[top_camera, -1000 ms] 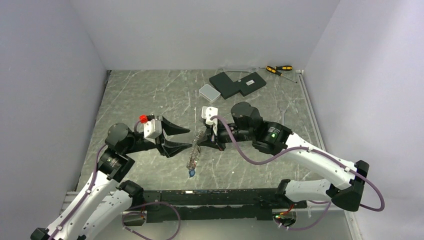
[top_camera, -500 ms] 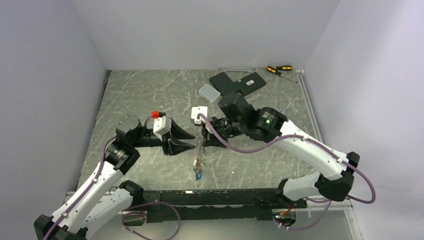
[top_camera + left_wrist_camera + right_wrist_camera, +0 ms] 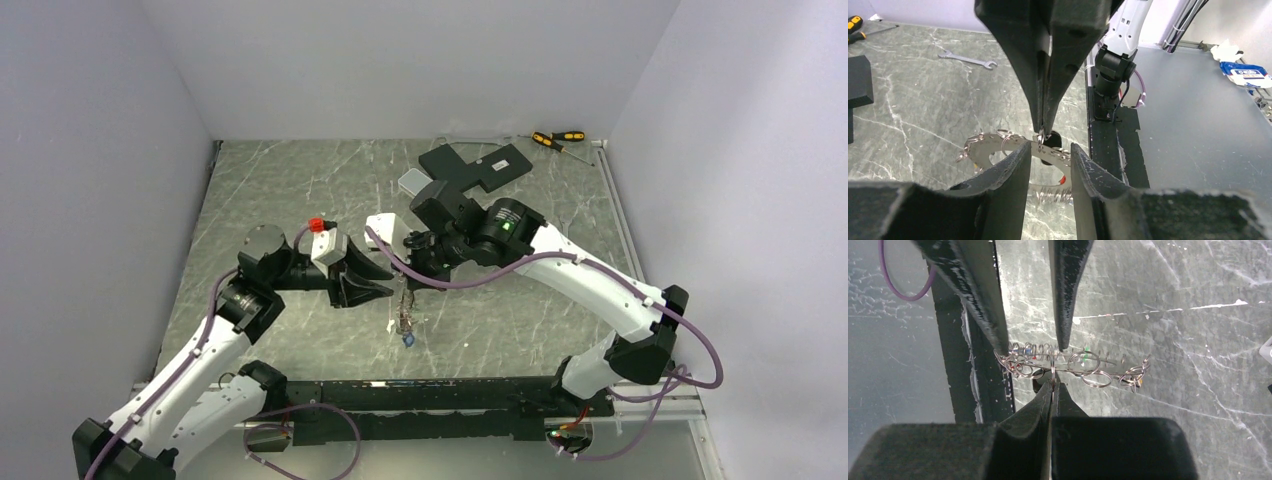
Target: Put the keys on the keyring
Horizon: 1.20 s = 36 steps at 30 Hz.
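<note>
Left wrist only: wrench (image 3: pixel 965 59) bhd keyring (image 3: pixel 982 148)

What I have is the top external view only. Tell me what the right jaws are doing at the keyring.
Observer: The right wrist view shows the right jaws shut on the edge of the keyring, among its small wire loops.
Operator: Now give me the left jaws.
Observer: In the left wrist view they stand apart, with the keyring beyond their tips. I cannot tell if they touch it.
Operator: Report anything else on the table.
Observer: A silver wrench lies flat on the table, apart from the keyring.
</note>
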### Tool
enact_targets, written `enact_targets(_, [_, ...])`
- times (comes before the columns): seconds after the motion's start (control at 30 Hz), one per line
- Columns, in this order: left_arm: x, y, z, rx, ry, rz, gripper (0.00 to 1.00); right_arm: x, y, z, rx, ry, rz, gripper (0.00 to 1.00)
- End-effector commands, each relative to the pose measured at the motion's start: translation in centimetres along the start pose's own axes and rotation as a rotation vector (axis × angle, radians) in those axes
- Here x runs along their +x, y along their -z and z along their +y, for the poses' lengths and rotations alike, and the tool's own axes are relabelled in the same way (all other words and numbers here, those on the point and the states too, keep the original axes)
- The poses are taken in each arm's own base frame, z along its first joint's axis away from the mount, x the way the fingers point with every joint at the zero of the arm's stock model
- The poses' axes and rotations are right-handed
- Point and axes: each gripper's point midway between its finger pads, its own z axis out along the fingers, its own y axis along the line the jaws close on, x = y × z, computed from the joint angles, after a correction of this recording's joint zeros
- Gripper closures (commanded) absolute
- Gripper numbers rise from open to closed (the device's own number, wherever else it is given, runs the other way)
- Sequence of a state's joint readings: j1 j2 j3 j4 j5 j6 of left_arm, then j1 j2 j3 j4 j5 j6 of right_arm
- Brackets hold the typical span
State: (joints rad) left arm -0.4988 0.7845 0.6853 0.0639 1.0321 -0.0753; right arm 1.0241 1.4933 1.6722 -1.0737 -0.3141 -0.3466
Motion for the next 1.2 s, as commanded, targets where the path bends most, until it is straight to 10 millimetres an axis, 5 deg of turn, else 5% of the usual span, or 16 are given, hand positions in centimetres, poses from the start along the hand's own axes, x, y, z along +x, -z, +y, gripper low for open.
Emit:
enact_targets(0.0, [-1.4,-0.3,-0.2,0.023,-0.027,-0.029,0.61,-2.0,1.8,0.1,0.027,0.045,-0.055,1.0])
enact_targets(0.57, [-0.8,-1.7,-0.4,0.077,0.013,-0.009,0.67,-2.6,1.7,0.7,0.023,0.072,-0.077,1.0])
enact_targets(0.73, [-0.5,-1.9,-0.5,0.09,0.032,0.003,0.74,-2.8,1.6,0.8,0.019,0.077,-0.081,1.0])
enact_targets(0.9, [-0.3,-2.1,-0.6,0.103,0.037,0.026,0.98,-3.0,1.7,1.0,0.014,0.087,-0.091,1.0])
enact_targets(1.1, [-0.9,-1.9,-0.8,0.088,0.048,0.023,1.0,-3.6,2.1,0.9,0.039,0.105,-0.151,1.0])
enact_targets(1.17, [-1.5,-1.8,-0.8,0.076,0.036,0.009,1.0,-3.9,2.4,1.0,0.049,0.117,-0.198,0.83])
